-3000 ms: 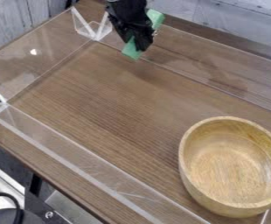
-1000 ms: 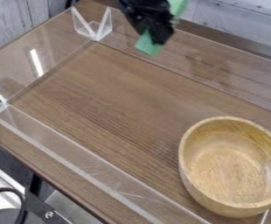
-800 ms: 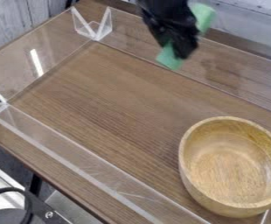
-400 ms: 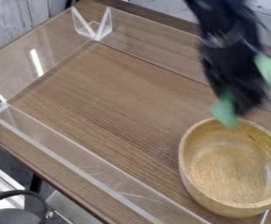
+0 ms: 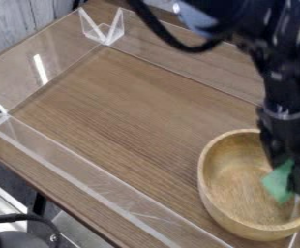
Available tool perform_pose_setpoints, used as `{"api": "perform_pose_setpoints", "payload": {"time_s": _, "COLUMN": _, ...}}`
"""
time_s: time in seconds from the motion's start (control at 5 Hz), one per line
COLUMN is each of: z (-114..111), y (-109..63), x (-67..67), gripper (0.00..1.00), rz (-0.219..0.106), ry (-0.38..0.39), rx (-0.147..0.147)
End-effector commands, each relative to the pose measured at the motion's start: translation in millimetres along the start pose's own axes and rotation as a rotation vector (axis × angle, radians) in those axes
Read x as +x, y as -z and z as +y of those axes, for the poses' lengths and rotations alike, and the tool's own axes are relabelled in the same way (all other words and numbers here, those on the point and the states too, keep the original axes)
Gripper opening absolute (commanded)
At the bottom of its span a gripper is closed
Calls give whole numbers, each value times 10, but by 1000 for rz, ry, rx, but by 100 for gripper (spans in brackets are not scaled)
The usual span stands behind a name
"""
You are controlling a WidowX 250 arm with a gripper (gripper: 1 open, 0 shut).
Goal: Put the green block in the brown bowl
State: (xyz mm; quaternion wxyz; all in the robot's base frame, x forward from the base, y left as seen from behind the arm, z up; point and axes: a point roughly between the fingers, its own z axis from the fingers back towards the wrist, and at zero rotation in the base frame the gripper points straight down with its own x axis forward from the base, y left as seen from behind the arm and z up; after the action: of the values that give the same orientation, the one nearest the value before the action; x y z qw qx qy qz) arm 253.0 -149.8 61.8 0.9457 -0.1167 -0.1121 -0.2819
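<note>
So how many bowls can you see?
1. The brown bowl sits on the table, at the bottom right of the picture. The black hand partly covers it, and something hidden behind the arm can't be ruled out.

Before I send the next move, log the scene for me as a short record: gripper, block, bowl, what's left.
gripper: dark, low over the right side of the bowl; fingertips not clearly visible
block: green block, within the bowl's outline, at the gripper; whether it is held or touching the bottom cannot be told
bowl: brown bowl, upright on the wooden table
left to do: probably confirm release, then lift away
</note>
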Motion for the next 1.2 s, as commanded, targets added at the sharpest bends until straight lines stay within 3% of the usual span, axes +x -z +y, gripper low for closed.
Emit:
{"api": "perform_pose_setpoints", "payload": {"time_s": 0.0, "z": -13, "y": 39, "x": 7, "gripper": 0, "rz": -23, "ry": 20, "rx": -6}}
{"api": "perform_pose_setpoints", "payload": {"time_s": 0.2, "z": 16, "y": 116, "x": -73, "gripper": 0, "rz": -10, "ry": 14, "rx": -8}}
{"api": "perform_pose_setpoints", "payload": {"time_s": 1.0, "z": 121, "y": 190, "x": -167, "gripper": 0, "rz": 46, "ry": -18, "rx": -8}}
